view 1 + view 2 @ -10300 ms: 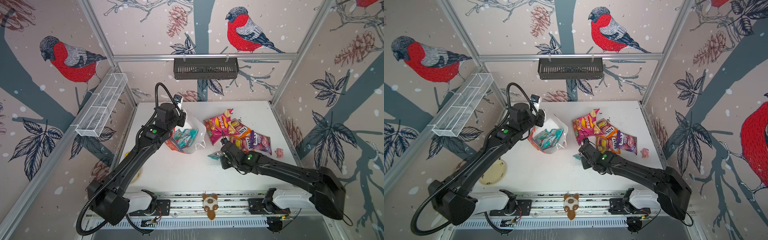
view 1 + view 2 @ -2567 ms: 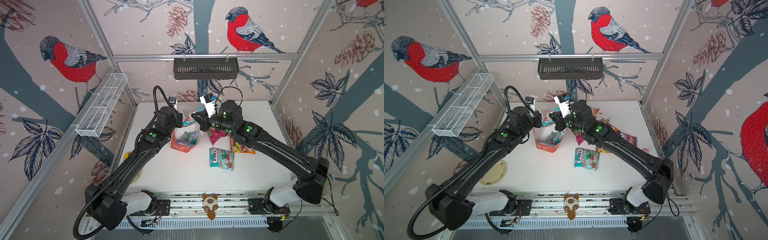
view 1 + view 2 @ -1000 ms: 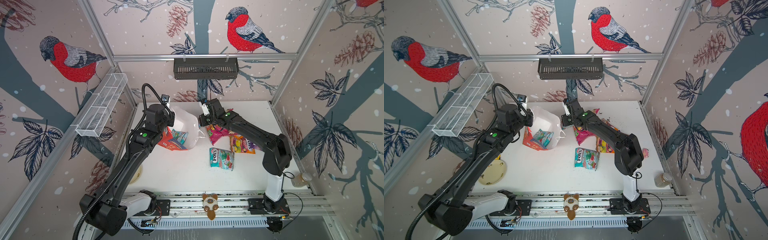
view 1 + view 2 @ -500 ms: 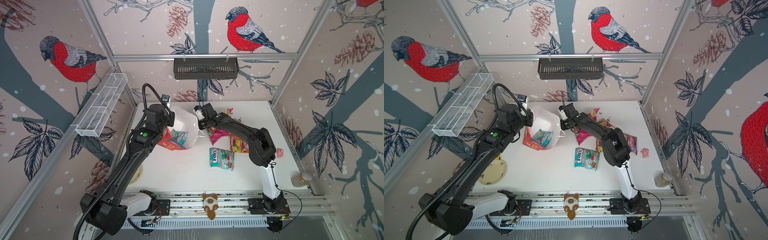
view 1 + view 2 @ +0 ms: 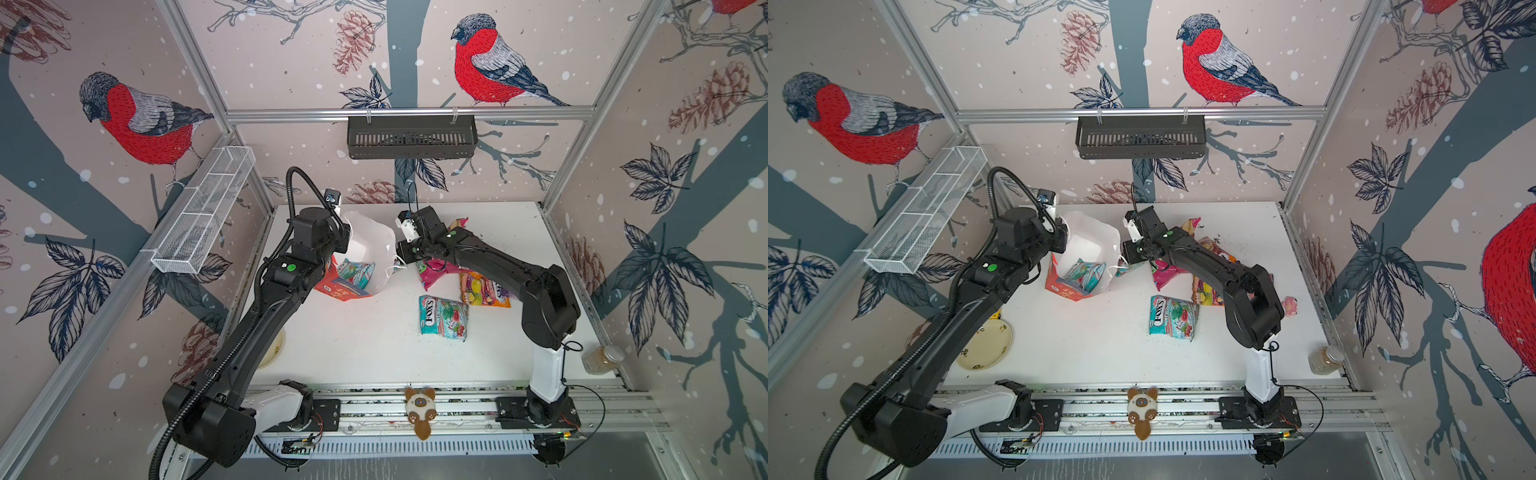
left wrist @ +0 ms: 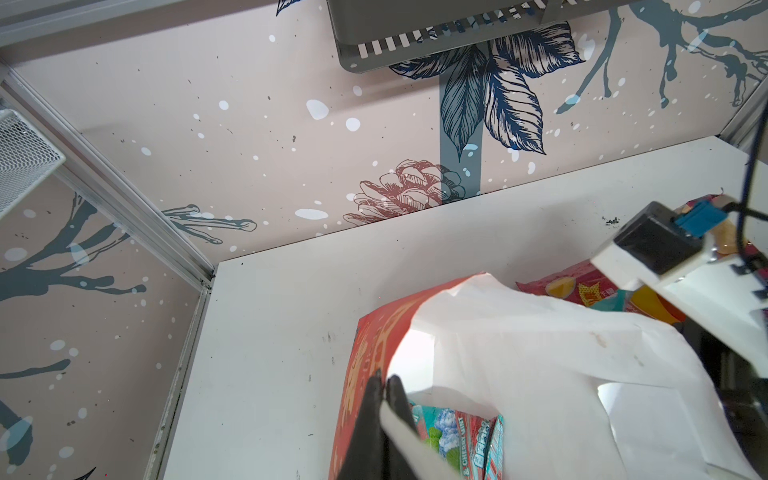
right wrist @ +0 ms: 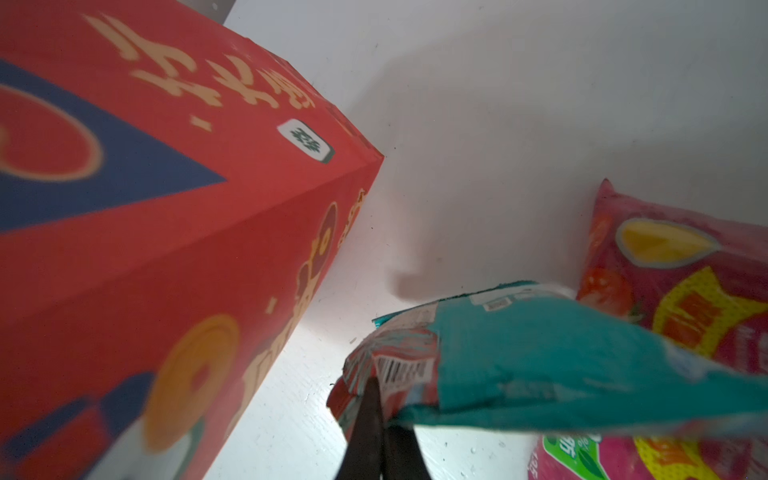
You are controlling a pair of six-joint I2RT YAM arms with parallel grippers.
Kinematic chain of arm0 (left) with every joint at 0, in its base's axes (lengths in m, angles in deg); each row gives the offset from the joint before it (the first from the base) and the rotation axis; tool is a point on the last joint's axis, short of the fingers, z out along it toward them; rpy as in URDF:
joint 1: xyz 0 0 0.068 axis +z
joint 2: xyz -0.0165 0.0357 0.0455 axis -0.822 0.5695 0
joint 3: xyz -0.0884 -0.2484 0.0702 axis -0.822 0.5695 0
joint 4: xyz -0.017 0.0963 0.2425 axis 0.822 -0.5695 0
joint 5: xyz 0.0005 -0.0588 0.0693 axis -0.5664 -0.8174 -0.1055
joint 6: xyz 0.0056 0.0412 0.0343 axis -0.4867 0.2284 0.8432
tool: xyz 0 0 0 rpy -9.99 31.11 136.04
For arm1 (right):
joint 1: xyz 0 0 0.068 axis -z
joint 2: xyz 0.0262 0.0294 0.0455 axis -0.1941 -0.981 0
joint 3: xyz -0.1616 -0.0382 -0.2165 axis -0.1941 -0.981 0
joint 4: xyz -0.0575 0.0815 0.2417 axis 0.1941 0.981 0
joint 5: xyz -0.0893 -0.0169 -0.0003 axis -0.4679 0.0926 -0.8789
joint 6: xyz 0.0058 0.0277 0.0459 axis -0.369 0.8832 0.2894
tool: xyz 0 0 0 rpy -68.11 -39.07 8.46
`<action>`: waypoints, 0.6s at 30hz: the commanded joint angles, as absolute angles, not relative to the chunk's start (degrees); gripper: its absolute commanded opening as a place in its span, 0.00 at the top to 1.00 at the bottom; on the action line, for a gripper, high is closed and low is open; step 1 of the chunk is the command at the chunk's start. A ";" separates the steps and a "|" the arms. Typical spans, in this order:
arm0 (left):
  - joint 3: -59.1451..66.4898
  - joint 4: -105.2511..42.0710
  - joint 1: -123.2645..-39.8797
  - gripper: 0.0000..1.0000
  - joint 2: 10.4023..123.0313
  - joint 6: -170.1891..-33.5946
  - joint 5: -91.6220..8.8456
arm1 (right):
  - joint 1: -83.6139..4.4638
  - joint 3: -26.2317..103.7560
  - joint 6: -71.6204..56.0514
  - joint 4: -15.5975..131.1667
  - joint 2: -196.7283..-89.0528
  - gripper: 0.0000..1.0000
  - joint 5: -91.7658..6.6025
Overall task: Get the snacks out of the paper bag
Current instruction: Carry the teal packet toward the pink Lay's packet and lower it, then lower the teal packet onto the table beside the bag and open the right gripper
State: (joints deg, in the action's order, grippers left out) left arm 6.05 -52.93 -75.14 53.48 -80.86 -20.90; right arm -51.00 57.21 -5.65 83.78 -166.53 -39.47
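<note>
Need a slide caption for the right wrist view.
Right gripper pinches a teal packet beside the red paper bag, pink chip bag nearby.

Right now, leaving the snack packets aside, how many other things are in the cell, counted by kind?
Robot arms: 2
Wall baskets: 2
Paper bag: 1
Plush toy: 1
Plate: 1
Jar: 1
Small pink thing: 1
Total: 9
</note>
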 commanded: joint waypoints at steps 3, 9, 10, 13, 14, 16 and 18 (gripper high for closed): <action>6.27 -50.31 -74.97 1.00 53.06 -80.54 -21.64 | -51.17 60.87 -2.58 91.29 -166.97 1.00 -41.69; 6.45 -50.26 -74.98 1.00 52.64 -80.54 -21.60 | -53.72 65.91 -2.10 103.10 -169.47 1.00 -45.98; 6.63 -50.07 -74.96 1.00 52.60 -80.54 -21.71 | -54.26 65.07 -2.08 103.20 -168.66 1.00 -46.04; 6.75 -49.93 -74.93 1.00 52.72 -80.70 -21.91 | -55.26 63.31 -1.01 103.39 -166.54 1.00 -45.91; 6.76 -49.89 -74.88 1.00 52.82 -80.71 -22.01 | -55.46 63.12 -0.75 103.66 -166.21 1.00 -45.96; 6.68 -49.70 -74.90 1.00 53.00 -80.67 -22.23 | -56.24 63.72 0.00 105.04 -165.55 1.00 -46.33; 6.52 -49.75 -74.88 1.00 53.17 -80.63 -22.24 | -56.74 64.78 0.68 106.41 -165.48 1.00 -47.18</action>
State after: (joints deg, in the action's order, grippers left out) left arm 6.70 -52.69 -74.99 53.04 -80.86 -21.54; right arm -56.10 63.70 -1.17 104.55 -166.16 -45.24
